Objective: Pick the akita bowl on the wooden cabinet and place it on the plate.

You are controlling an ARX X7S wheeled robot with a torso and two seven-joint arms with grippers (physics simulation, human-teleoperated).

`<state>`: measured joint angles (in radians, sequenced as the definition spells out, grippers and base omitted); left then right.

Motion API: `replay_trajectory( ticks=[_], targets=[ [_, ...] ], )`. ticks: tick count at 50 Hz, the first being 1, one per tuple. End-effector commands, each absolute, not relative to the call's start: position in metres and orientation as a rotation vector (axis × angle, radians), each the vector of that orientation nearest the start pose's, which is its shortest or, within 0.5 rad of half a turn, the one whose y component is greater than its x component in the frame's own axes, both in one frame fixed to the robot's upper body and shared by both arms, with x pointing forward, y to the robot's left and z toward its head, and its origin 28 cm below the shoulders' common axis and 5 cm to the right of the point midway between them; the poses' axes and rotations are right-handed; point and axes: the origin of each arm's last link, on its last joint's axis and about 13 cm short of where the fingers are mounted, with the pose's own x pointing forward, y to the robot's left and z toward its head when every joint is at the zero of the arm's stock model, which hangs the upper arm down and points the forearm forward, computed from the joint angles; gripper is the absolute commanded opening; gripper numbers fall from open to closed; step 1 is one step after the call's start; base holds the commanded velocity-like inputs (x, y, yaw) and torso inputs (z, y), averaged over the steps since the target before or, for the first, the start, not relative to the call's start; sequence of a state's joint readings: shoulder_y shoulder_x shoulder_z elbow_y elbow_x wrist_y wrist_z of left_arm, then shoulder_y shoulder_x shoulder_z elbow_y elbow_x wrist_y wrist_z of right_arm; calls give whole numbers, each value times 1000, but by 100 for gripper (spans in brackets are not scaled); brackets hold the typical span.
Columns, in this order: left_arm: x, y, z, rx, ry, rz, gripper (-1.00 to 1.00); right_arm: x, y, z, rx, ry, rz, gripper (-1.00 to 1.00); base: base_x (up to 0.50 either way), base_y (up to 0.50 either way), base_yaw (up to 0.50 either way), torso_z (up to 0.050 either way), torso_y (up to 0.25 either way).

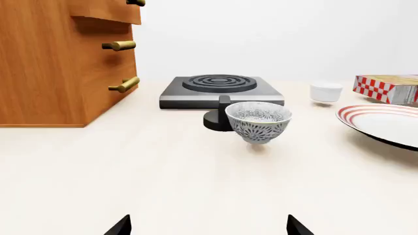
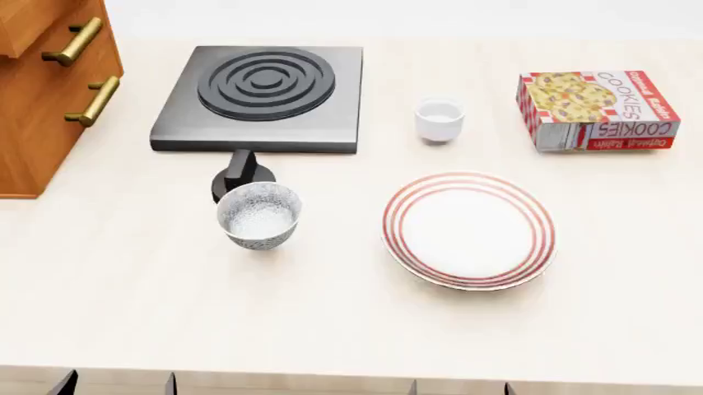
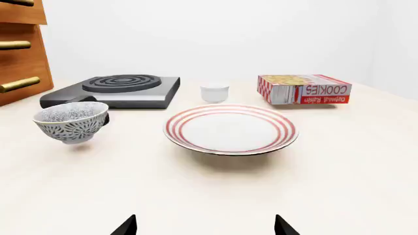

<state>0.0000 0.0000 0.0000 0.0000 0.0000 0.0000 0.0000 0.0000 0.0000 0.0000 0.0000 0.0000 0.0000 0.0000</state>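
A black-and-white floral bowl (image 2: 258, 216) (image 1: 259, 120) (image 3: 70, 120) stands upright on the pale table, left of the red-ringed white plate (image 2: 469, 230) (image 3: 230, 129) (image 1: 385, 120), which has nothing on it. The wooden cabinet (image 2: 33, 123) (image 1: 52, 63) stands at the far left. Its top is out of view, so the akita bowl on it does not show. My left gripper (image 1: 209, 226) (image 2: 118, 385) and right gripper (image 3: 205, 226) (image 2: 462, 388) are both open and hold nothing. They hang at the table's near edge, well short of the bowl and the plate.
A grey stove slab (image 2: 263, 86) lies behind the bowl, with its black knob (image 2: 242, 177) touching or just behind the bowl. A small white cup (image 2: 439, 120) and a cookies box (image 2: 598, 109) sit at the back right. Brass drawer handles (image 2: 94, 100) stick out from the cabinet.
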Motion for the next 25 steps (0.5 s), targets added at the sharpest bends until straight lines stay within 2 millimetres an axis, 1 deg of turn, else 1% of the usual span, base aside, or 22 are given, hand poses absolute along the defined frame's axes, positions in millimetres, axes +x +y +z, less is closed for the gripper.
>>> replay_trajectory(
  ticks=[1, 19, 25],
  targets=[
    [211, 206, 13, 2, 0, 0, 100, 210, -97, 13, 4, -2, -4, 100, 0, 0, 0, 0, 0],
    [211, 205, 12, 35, 17, 13, 100, 210, -96, 14, 2, -4, 0, 100, 0, 0, 0, 0, 0],
    [210, 205, 13, 18, 10, 10, 100, 210, -96, 14, 2, -4, 0, 100, 0, 0, 0, 0, 0]
  ],
)
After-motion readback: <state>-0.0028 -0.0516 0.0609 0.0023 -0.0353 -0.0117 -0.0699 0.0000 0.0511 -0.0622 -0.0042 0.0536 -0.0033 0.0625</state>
